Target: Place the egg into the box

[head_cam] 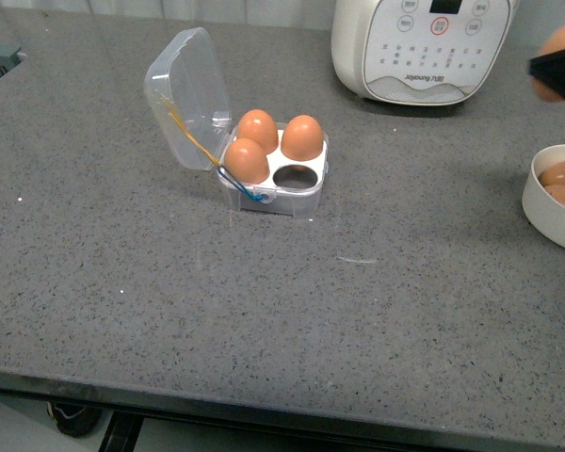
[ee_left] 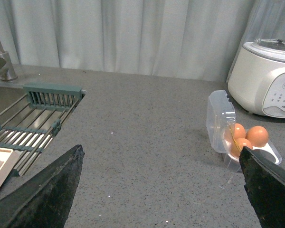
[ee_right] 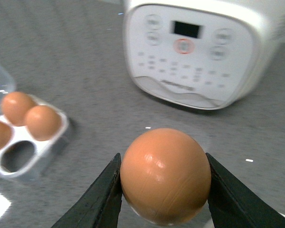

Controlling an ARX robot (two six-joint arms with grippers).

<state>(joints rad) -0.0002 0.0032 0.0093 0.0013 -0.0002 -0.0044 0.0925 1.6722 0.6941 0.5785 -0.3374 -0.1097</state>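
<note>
The clear egg box [head_cam: 313, 187] stands on the grey counter with its lid [head_cam: 184, 94] open. Three brown eggs fill three cells; the near-right cell [head_cam: 296, 175] is empty. The box also shows in the left wrist view [ee_left: 273, 153] and the right wrist view [ee_right: 38, 163]. My right gripper [ee_right: 165, 183] is shut on a brown egg [ee_right: 165, 175], held in the air at the front view's right edge [head_cam: 562, 58], above the white bowl. My left gripper [ee_left: 161, 190] is open and empty, over bare counter left of the box.
A round white bowl [head_cam: 547, 209] with more eggs sits at the right edge. A white appliance [head_cam: 424, 47] stands behind the box. A sink with a green drying rack [ee_left: 42, 111] lies far left.
</note>
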